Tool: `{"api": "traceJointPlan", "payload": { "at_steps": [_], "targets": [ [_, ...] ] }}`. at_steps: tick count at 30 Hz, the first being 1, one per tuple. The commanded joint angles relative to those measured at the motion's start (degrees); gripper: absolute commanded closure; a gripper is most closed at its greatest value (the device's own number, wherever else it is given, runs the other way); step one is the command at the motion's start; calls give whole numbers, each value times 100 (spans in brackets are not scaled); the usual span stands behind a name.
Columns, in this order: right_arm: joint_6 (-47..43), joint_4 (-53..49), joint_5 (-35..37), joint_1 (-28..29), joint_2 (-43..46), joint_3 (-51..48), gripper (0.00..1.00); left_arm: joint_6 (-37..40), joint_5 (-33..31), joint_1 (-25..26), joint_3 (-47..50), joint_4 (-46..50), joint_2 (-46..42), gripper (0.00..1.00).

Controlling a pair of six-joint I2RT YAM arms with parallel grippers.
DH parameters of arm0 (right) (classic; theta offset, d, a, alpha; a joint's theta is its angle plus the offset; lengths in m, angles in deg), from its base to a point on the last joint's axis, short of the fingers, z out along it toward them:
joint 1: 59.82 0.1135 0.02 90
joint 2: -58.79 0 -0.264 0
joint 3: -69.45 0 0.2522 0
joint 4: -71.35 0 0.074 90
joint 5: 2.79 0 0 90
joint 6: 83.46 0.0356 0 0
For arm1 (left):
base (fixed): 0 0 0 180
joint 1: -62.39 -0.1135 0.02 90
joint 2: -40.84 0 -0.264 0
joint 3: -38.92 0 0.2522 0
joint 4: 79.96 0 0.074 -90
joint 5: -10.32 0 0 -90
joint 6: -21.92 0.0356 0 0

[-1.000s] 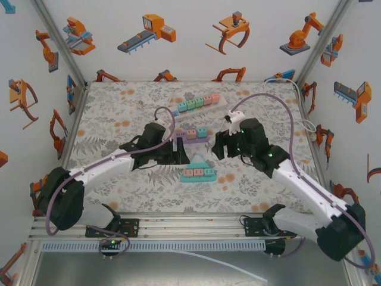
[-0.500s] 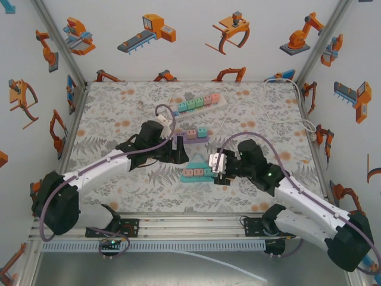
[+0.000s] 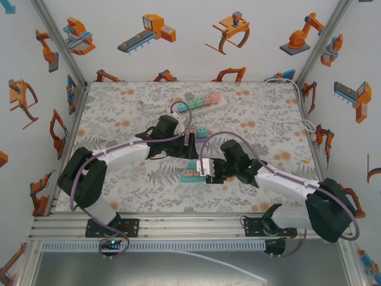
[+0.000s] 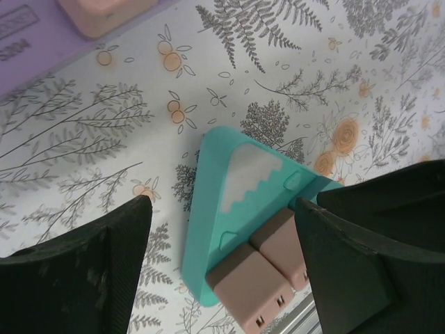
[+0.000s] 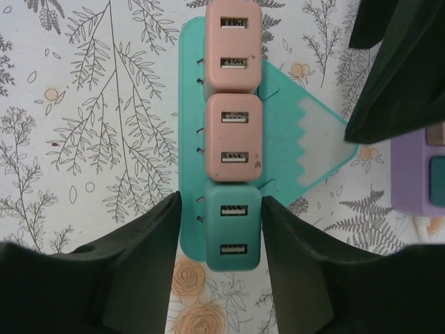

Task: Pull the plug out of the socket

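The right gripper [image 5: 220, 209] closely flanked the teal plug [image 5: 233, 226]; whether it gripped was unclear. The left gripper [image 4: 221, 205] stood wide open near the triangular socket [image 4: 205, 181], holding nothing.

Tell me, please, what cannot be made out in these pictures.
- Right wrist: whether the right gripper truly clamps the teal plug; its dark fingers shadow the contact.
- Left wrist: the purple strip, cut off by the top edge.
- Top external: the socket, largely covered by the right gripper.

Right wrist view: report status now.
Left claw open, near socket. Right claw straddles teal plug, grip unconfirmed. Two pink plugs alongside.
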Motion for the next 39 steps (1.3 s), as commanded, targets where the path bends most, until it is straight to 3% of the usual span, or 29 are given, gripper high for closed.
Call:
{"api": "traceJointPlan", "payload": {
  "at_steps": [1,9,16,23,33,39],
  "targets": [
    [-56,326,-14,45,-114,46,58,188,470,80,-239,-76,346,23],
    [-56,429,-1,45,-169,42,69,251,545,94,-297,374,910,26],
    [-92,532,89,44,-169,181,71,465,85,141,-74,972,958,37],
    [-92,414,-85,45,-159,498,73,643,-421,154,-91,1768,1318,39],
    [-97,303,-480,54,-134,851,84,726,-1243,204,-214,2339,1798,43],
    [-92,263,-510,54,-75,956,88,762,-1416,210,-261,2431,1942,44]
  ]
}}
